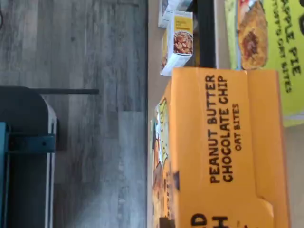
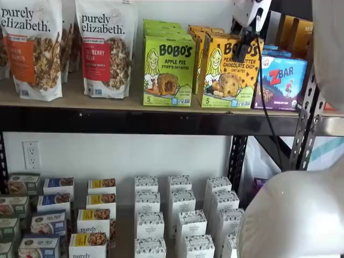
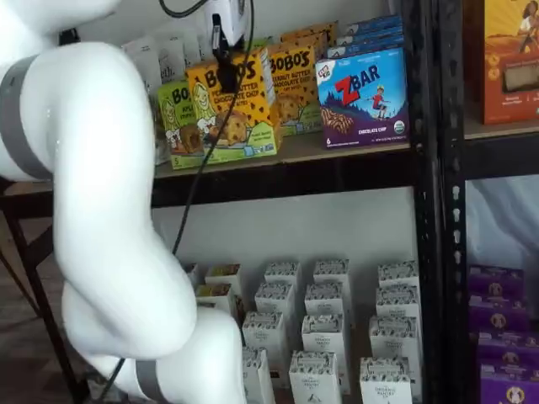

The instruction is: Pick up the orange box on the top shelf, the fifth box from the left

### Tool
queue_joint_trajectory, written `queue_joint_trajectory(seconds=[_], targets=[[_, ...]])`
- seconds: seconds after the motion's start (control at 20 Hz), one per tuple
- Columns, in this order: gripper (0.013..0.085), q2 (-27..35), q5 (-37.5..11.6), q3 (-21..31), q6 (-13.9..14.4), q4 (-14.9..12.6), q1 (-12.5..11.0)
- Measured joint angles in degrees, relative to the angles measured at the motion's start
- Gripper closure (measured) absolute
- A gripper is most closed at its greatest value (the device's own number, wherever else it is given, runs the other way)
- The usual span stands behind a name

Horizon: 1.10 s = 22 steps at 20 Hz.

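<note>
The orange box (image 2: 228,70) stands on the top shelf (image 2: 107,103) between the lime-green Bobo's Apple Pie box (image 2: 168,70) and the blue-purple Zbar box (image 2: 280,80). It also shows in a shelf view (image 3: 240,109), and its top face fills the wrist view (image 1: 223,147). The gripper (image 2: 240,54) hangs at the box's top front edge in both shelf views (image 3: 226,67). Only one black finger shows over the carton's face, so I cannot tell whether the gripper is open or closed on the box. The box rests on the shelf board.
A second orange Bobo's box (image 3: 295,80) stands behind the first. Granola bags (image 2: 106,45) stand further left on the shelf. Small white boxes (image 2: 183,215) fill the lower level. The white arm (image 3: 109,210) blocks much of one view. A black upright (image 3: 429,202) stands to the right.
</note>
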Motion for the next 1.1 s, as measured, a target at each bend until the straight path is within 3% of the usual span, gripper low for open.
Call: queue_joint_trajectory(seconds=[0.5,1.1], targets=[[0.0650,-6.98,2.99,4.28,1.56,0.40,0.94],[0.0650,-14.17,1.99,11.12,2.61,0.08,2.02]])
